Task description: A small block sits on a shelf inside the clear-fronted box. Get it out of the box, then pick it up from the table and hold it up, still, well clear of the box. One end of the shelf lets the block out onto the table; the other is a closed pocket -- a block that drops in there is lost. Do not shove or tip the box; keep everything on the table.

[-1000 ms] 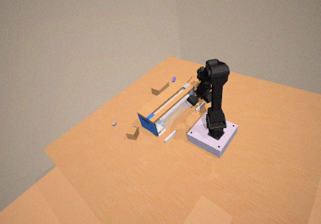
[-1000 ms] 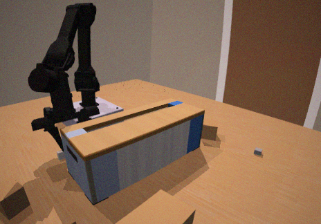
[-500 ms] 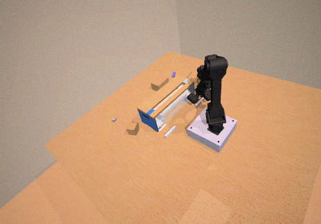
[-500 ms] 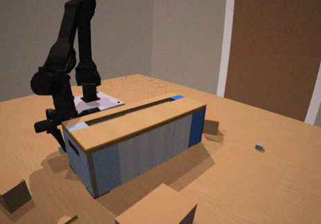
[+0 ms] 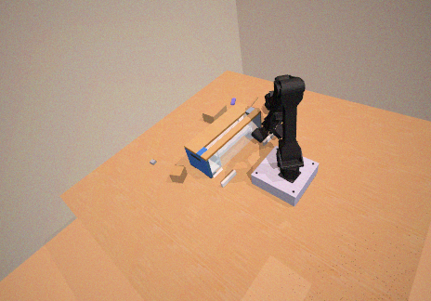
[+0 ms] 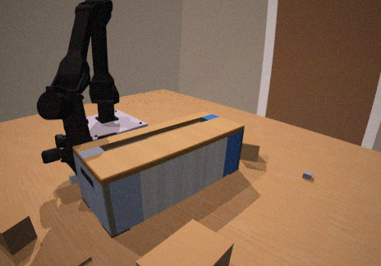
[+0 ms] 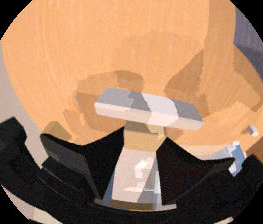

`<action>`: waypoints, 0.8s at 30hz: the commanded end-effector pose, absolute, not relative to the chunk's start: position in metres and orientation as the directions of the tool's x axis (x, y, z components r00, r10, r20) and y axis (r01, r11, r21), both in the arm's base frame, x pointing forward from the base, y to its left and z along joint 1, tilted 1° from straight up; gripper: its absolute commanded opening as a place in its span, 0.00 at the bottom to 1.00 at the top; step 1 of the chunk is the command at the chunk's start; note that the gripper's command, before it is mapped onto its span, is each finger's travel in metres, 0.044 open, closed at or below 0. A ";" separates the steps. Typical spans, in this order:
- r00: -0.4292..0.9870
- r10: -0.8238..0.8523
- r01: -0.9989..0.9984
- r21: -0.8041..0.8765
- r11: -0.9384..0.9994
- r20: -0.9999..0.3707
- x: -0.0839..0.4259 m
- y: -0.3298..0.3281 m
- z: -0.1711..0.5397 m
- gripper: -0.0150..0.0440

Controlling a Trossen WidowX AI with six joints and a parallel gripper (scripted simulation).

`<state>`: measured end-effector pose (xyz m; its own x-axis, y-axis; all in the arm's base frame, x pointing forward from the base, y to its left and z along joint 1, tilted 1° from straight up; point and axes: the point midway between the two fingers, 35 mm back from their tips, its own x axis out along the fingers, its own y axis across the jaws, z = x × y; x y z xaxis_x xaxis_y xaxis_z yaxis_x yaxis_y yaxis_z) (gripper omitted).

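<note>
Black parallel-jaw gripper [image 7: 138, 137] low at the blue-and-wood box's [image 6: 164, 161] far end, half-closed on the small tan block [image 7: 148, 110] — lift straight, slowly — clear of the box.

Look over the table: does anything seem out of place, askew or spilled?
The box sits flat and square, with no tilt or damage showing. The odd bits are loose: a grey cube alone well away from the box, a purple piece past its far end, and a white stick lying by the base.
</note>
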<state>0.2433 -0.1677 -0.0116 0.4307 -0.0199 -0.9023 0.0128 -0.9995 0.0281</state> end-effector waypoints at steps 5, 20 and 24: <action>0.431 -0.017 0.014 0.026 -1.000 -0.902 0.245 -0.168 0.007 0.25; 0.428 -0.043 -0.035 0.031 -0.999 -0.903 0.243 -0.162 0.061 0.25; 0.427 -0.079 -0.113 0.034 -0.993 -0.901 0.244 -0.154 0.078 0.25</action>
